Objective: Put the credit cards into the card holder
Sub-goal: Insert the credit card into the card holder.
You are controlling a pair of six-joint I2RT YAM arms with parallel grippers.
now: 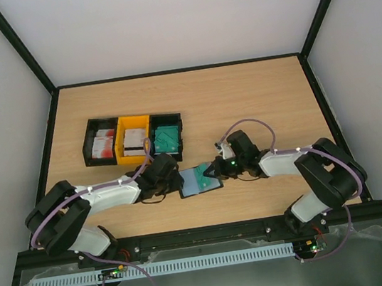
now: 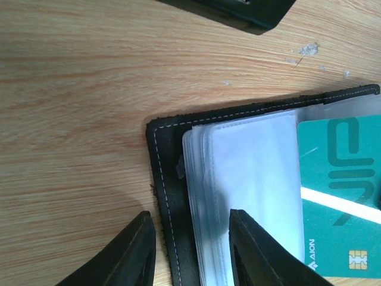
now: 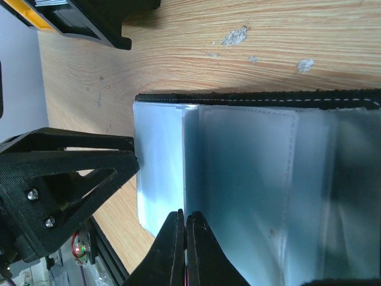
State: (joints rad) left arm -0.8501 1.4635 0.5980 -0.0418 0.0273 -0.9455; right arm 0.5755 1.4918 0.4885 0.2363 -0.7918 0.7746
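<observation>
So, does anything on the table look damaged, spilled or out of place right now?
Only minor things. White scuffs or flecks mar the table just beyond the open card holder; whether chips or residue, I cannot tell. The holder lies slightly askew to the table's edge. The bins sit tidy in a row.

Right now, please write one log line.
card holder: open on table; teal AION card: at its sleeves; left gripper: open; right gripper: shut
</observation>
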